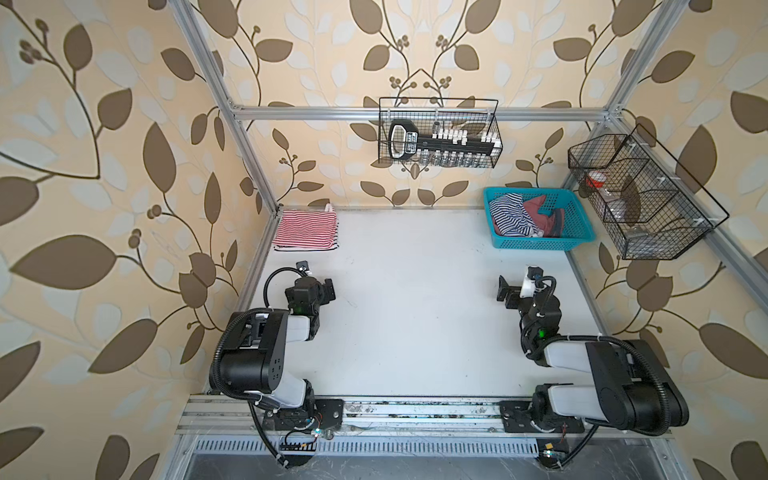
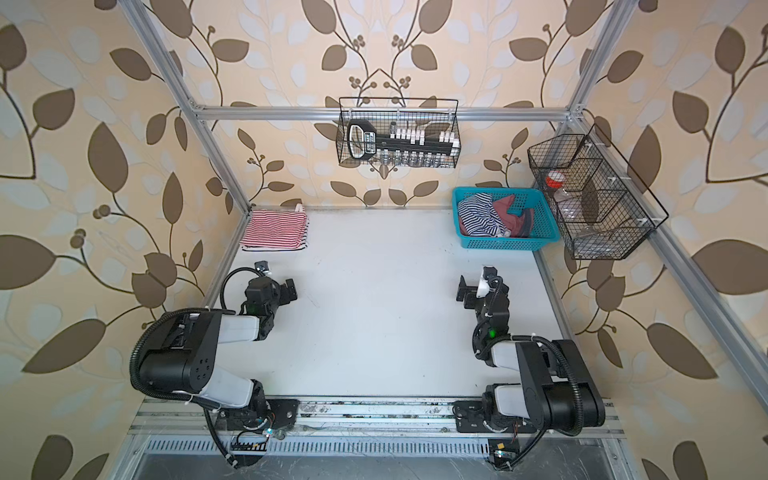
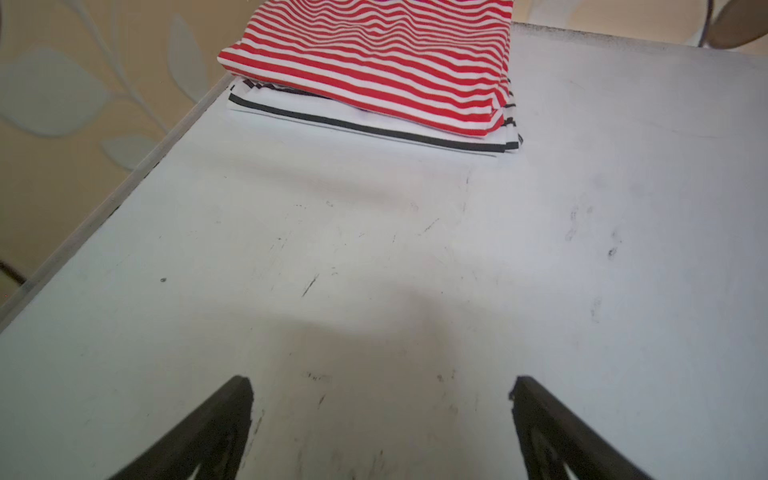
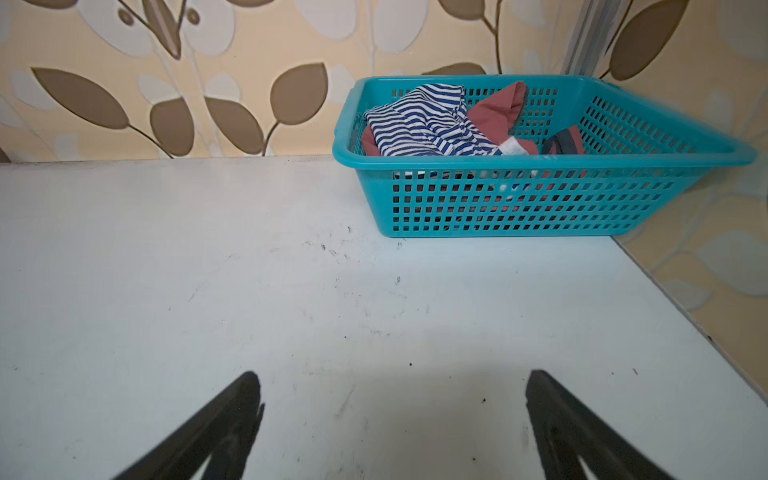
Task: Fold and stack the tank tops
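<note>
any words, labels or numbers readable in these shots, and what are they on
None can be read.
Black tool in the hanging wire basket: pale lettering on its handle, too blurred to read.
White tag in the turquoise basket: too small to tell if it bears print.
Red-and-white striped tank top, navy-and-white striped tank top, dusty red tank top: no print shows.
</note>
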Robot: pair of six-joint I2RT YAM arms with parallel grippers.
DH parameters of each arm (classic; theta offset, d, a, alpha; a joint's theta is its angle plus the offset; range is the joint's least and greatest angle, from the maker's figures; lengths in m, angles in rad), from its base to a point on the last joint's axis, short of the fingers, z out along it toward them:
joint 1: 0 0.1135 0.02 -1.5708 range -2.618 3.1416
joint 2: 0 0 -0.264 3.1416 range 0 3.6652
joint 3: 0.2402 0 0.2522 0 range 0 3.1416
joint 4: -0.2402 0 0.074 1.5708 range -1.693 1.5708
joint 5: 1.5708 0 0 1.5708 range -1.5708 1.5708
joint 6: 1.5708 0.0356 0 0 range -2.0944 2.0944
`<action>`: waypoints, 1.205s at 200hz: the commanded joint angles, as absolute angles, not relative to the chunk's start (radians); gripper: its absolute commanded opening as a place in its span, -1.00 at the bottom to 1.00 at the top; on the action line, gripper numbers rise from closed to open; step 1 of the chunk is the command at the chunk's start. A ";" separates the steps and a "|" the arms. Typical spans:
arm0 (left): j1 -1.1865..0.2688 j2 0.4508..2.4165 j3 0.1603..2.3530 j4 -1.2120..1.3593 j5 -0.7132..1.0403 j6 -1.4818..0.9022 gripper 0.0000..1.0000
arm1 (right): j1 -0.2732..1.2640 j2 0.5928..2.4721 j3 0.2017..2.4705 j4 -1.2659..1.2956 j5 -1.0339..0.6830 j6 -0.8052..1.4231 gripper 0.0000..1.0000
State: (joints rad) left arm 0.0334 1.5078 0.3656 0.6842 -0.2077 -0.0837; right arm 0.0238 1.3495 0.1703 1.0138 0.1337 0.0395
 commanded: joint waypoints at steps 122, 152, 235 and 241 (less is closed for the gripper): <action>0.031 1.493 0.394 0.716 -0.194 -0.071 0.98 | 0.002 1.351 0.180 1.020 0.063 0.017 1.00; 0.031 1.493 0.395 0.716 -0.194 -0.071 0.98 | 0.000 1.351 0.181 1.019 0.058 0.017 1.00; 0.032 1.480 0.395 0.713 -0.189 -0.068 0.98 | -0.005 1.331 0.201 0.973 0.051 0.020 0.81; 0.030 1.466 0.414 0.683 -0.196 -0.069 0.98 | -0.007 1.316 0.206 0.967 0.059 0.028 0.83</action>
